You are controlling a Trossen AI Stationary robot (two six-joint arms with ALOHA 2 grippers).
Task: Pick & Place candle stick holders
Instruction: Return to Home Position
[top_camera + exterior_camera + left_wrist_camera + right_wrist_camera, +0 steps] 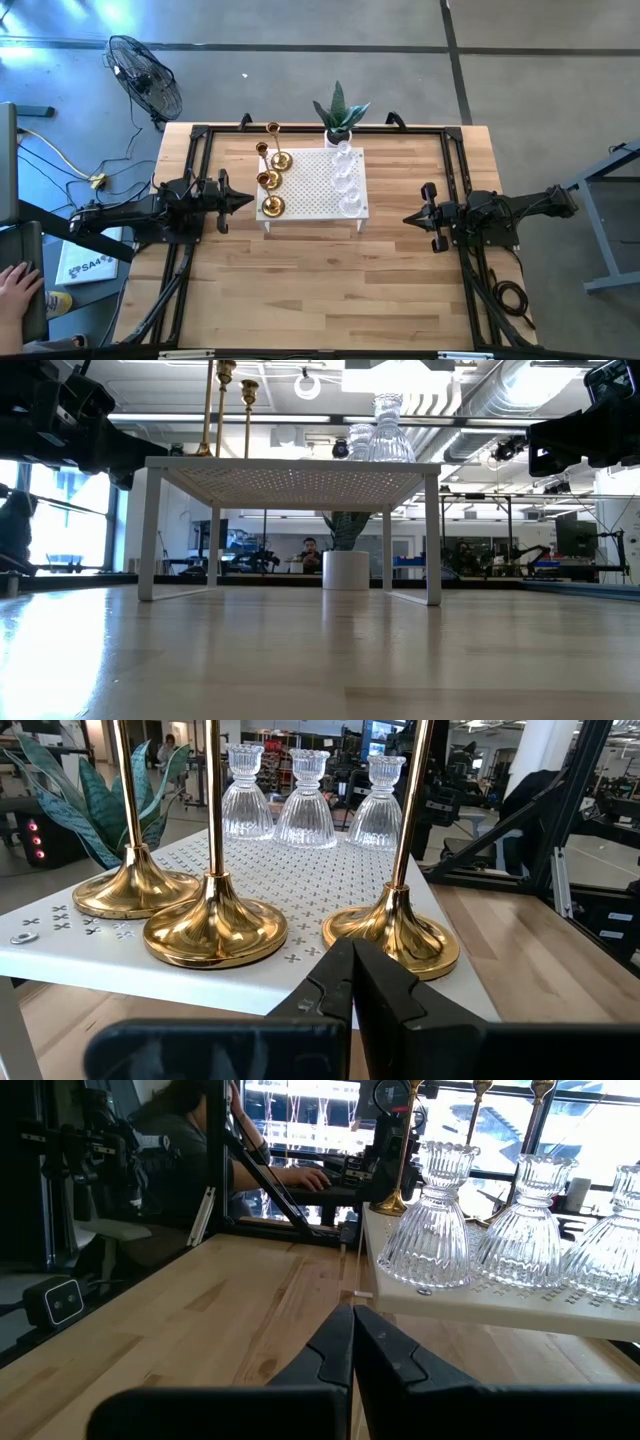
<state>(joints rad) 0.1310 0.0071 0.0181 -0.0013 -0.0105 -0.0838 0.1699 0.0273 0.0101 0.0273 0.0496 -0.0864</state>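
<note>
Just past the matt black fingers, mirror-glossy gold metal candle holders are seen, ribbed clear glass candle holders beyond, on a matt white perforated shelf; pale wooden table, slight sheen.

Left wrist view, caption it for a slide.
Three gold candle holders and three glass holders stand in rows on the white shelf.

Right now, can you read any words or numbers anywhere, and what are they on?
"SA4", as best it can be read: on the white box on the floor left of the table.
Smaller print on that box: too small to read.
Nothing else in any view can be read.
</note>
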